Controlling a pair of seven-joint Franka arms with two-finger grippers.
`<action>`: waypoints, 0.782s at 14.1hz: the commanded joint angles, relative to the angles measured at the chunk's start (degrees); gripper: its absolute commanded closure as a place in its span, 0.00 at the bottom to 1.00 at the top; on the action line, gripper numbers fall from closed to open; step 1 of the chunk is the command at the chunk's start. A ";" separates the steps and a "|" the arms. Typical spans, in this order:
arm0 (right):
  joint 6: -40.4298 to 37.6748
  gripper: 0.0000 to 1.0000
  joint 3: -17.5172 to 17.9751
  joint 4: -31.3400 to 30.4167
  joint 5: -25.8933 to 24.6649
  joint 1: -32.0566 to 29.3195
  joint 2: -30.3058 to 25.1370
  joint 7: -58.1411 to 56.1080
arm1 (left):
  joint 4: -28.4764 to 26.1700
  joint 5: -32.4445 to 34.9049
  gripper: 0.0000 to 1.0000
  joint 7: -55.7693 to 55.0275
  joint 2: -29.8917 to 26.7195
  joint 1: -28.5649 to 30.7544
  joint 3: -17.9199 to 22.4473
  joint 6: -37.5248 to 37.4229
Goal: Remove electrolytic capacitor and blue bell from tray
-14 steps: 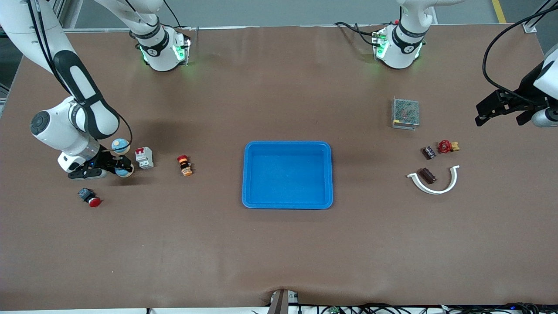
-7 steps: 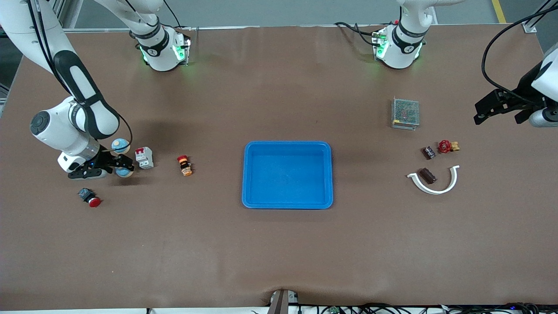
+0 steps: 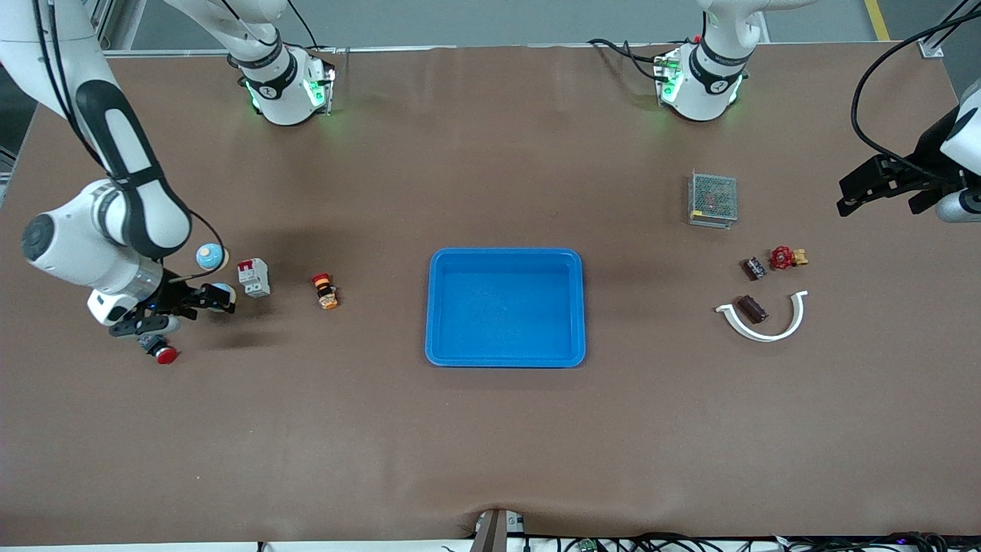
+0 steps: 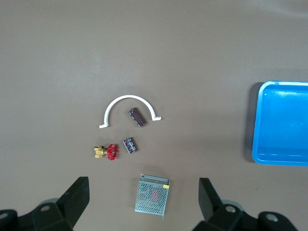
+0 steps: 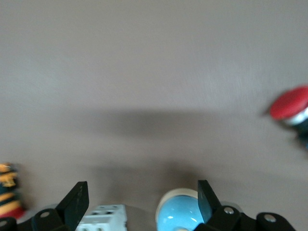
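Observation:
A light-blue domed bell [image 3: 211, 256] stands beside the white breaker [image 3: 254, 277]. A second light-blue dome [image 3: 222, 290] on a cream base sits at the tip of my right gripper [image 3: 180, 307]. In the right wrist view this dome [image 5: 180, 211] lies between the open fingers, close to one of them, and nothing is gripped. Two dark capacitors lie toward the left arm's end: one [image 3: 753, 267] by a red valve, one [image 3: 752, 308] inside a white arc. My left gripper [image 3: 881, 188] hangs open over that end, empty. Its wrist view shows both capacitors [image 4: 130, 145] [image 4: 137, 117].
A blue tray [image 3: 441, 307] lies mid-table. A red push button [image 3: 165, 353] sits just under my right hand, and an orange-red button [image 3: 326, 291] between breaker and tray. A perforated metal box [image 3: 713, 198], red valve [image 3: 783, 257] and white arc [image 3: 797, 318] crowd the capacitors.
My right gripper has opened and drawn back toward its end of the table, now partly over the red push button. The left gripper has barely shifted.

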 commanded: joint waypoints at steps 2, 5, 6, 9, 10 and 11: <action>-6.16 0.00 -0.32 8.43 0.71 2.86 0.16 4.73 | 0.90 1.06 0.00 -0.32 -0.57 0.66 -0.19 -2.85; -11.06 0.00 -0.58 14.57 -5.58 6.38 0.68 14.64 | 0.99 1.06 0.00 0.03 -1.18 0.66 -0.28 -4.16; -16.13 0.00 -0.41 19.56 -9.79 6.82 1.91 18.68 | 0.99 1.06 0.00 0.12 -1.27 0.66 -0.28 -4.60; -30.04 0.00 -0.41 34.43 -13.35 7.44 7.61 22.68 | 0.99 0.36 0.00 0.21 -2.32 0.75 -0.28 -6.18; -31.90 0.00 -0.58 37.16 -13.52 7.44 8.85 22.59 | 0.99 0.36 0.00 -0.14 -2.50 0.75 -0.28 -6.80; -33.31 0.00 -0.58 39.10 -14.66 7.36 9.73 22.59 | 0.99 0.36 0.00 -0.14 -3.11 0.75 -0.28 -6.89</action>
